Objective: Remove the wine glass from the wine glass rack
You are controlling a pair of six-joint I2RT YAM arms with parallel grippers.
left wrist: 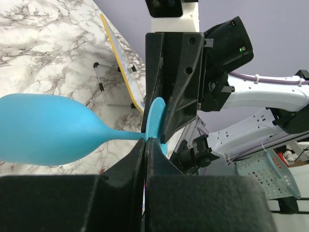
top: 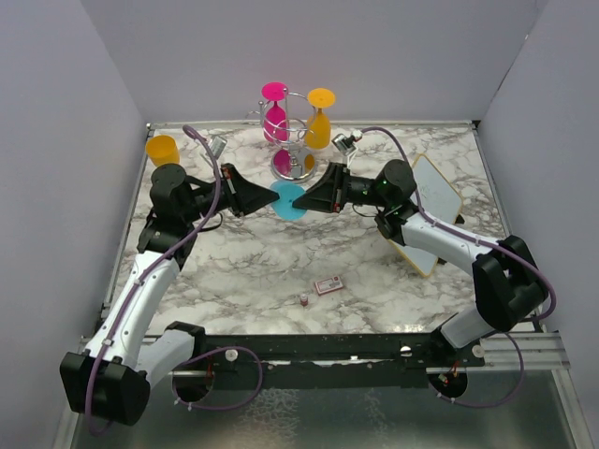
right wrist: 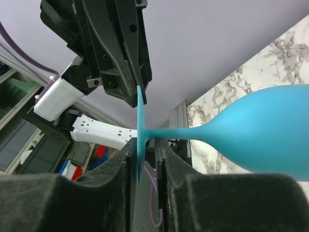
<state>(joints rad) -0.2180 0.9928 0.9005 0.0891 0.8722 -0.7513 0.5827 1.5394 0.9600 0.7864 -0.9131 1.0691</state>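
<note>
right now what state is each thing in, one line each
blue wine glass: off the rack, held between both grippers
left gripper: shut on the glass foot's rim
right gripper: straddles the glass foot's rim
wine glass rack: upright
pink glass: hanging upside down on the rack
orange glass: hanging upside down on the rack
yellow cup: upright on the table

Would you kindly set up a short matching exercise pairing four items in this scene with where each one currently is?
Items:
1. blue wine glass
2. pink wine glass
3. yellow cup
4. small whiteboard

Places:
A. standing at the table's far left
B. hanging on the wine glass rack
C. between the left gripper and right gripper
D. propped at the right side

Pairs: 1-C, 2-B, 3-A, 4-D
</note>
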